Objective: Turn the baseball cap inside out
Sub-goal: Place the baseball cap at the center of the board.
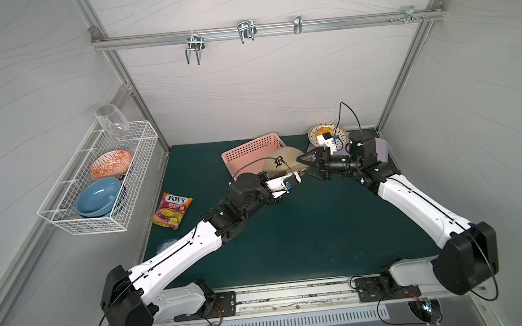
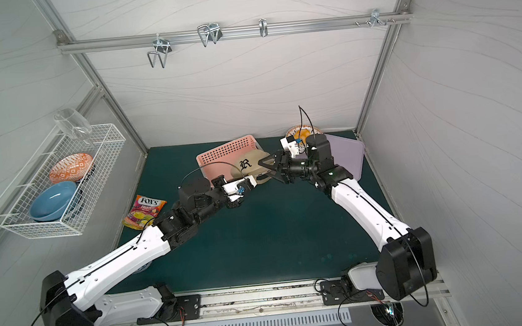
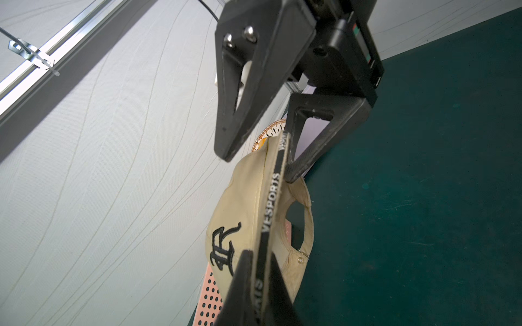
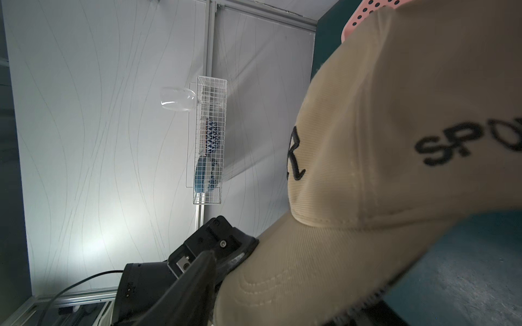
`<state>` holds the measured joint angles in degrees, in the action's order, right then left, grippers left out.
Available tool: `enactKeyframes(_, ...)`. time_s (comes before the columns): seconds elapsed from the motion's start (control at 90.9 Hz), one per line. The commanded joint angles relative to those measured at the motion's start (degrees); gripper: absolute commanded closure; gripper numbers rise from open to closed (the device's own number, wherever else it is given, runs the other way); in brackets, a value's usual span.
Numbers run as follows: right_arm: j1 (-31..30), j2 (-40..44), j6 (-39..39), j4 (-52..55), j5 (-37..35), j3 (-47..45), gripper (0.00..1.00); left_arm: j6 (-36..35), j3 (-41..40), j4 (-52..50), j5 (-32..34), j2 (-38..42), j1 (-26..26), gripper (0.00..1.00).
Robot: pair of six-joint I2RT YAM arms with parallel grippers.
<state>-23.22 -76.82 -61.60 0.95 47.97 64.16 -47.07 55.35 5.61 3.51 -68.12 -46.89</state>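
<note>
Left gripper (image 3: 259, 255) clamps the baseball cap (image 3: 245, 197) by its rim near the far edge of the mat (image 1: 291, 232); right gripper (image 3: 258, 168) straddles that rim, jaws apart

My green mat (image 1: 307, 230) carries a pink basket (image 1: 252, 148) at the back and a Fox's candy bag (image 1: 172, 210) near the left edge. The wire rack (image 1: 64, 216) holds a blue bowl (image 1: 100, 197), an orange-patterned bowl (image 1: 111, 164), seemingly a glass (image 1: 111, 120).

— What is the left gripper (image 3: 259, 255) holding?
— It pinches the black lettered band (image 3: 272, 203) at the edge of the baseball cap (image 3: 243, 203), beside the monogram (image 3: 223, 248).
— And the right gripper (image 3: 257, 167)?
— Its jaws are apart and straddle the band's far end. A pink basket (image 3: 210, 296) shows behind the cap, and the green mat (image 3: 423, 197) lies beyond.
</note>
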Motion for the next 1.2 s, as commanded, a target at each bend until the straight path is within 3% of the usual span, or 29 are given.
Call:
enactKeyframes(0.0,-0.4,-1.0,-0.8,-3.4,1.4,-0.7,0.45,-2.5,0.6,5.9,1.3,-0.6,-1.1,1.00)
enactKeyframes(0.132,-0.4,-1.2,0.1,-3.1,1.4,-1.1,0.74,-3.7,0.4,6.0,2.1,-0.5,-1.8,1.00)
enactKeyframes(0.154,-0.4,-1.2,0.3,-3.1,1.4,-1.3,0.80,-3.7,0.3,5.8,2.1,-0.3,-1.9,0.93)
enactKeyframes(0.231,0.2,-1.1,1.0,-3.8,1.7,-2.7,0.92,-1.9,0.0,4.9,2.1,1.5,-2.0,0.45)
enactKeyframes(0.264,0.6,-1.1,1.2,-4.6,2.4,-3.4,0.95,-0.1,-0.2,4.8,2.6,2.8,-2.0,0.30)
enactKeyframes(0.308,1.3,-1.3,1.7,-6.0,4.0,-4.2,0.99,2.4,-0.8,3.7,3.1,5.0,-2.0,0.20)
enactKeyframes(0.385,1.9,-1.9,4.8,-6.3,6.5,-5.1,1.00,6.7,-2.0,1.2,3.2,10.0,-1.6,0.11)
enactKeyframes(0.506,1.3,-3.6,13.5,-4.0,12.0,-5.2,1.00,19.2,-4.0,-1.3,-0.3,18.6,2.1,0.05)
enactKeyframes(0.682,-1.1,-3.1,24.3,-10.5,15.8,-10.9,1.00,38.5,-3.6,-4.6,-6.3,23.8,13.9,0.03)
enactKeyframes(0.847,-6.0,-5.9,30.4,-13.5,20.8,-12.7,1.00,41.4,-3.7,-5.0,-8.4,22.6,15.4,0.03)
enactKeyframes(1.056,-13.1,-16.9,36.2,-11.2,26.1,-6.2,0.98,43.5,-4.8,-3.6,-4.4,22.2,15.8,0.03)
enactKeyframes(1.188,-14.6,-23.4,38.4,-11.7,27.8,-3.2,0.96,44.8,-5.6,-3.3,-2.0,22.4,16.1,0.03)
